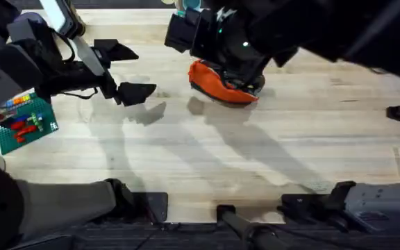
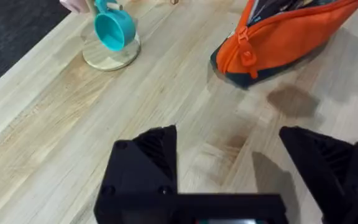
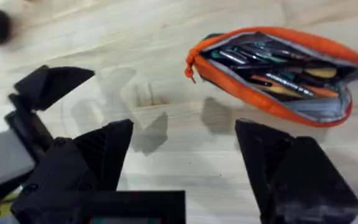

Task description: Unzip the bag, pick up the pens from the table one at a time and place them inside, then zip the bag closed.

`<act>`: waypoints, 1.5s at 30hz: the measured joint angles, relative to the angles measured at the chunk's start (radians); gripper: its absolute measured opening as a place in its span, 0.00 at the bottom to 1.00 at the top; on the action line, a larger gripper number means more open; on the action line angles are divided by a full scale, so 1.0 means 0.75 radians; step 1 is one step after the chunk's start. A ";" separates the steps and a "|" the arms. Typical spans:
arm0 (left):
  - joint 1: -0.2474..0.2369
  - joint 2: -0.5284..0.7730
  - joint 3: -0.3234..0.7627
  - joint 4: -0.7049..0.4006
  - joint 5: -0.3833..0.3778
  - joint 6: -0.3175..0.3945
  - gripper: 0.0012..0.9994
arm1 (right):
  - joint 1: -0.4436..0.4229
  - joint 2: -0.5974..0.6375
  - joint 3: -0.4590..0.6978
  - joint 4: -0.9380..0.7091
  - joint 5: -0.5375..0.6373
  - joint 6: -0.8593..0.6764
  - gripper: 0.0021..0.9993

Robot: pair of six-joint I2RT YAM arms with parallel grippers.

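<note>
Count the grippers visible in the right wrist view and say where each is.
2. The right gripper is open beside the unzipped bag; the left gripper, also open, sits farther off over the table.

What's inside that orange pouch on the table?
The pouch lies unzipped, and several pens are packed lengthwise against its light grey lining. Anything underneath them, deeper in the pouch, is covered and cannot be seen.
</note>
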 joint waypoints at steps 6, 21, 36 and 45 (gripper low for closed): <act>0.000 0.000 0.000 0.000 -0.002 0.000 0.99 | 0.000 0.013 0.000 0.020 -0.021 0.224 1.00; 0.000 0.000 0.000 0.000 -0.002 0.000 0.99 | 0.000 0.065 0.000 0.001 -0.138 0.345 1.00; 0.000 0.000 0.000 0.000 -0.002 0.000 0.99 | 0.000 0.149 0.000 0.015 -0.152 0.345 1.00; 0.000 0.000 0.000 0.000 -0.002 0.000 0.99 | 0.000 0.278 0.001 0.178 -0.161 0.345 1.00</act>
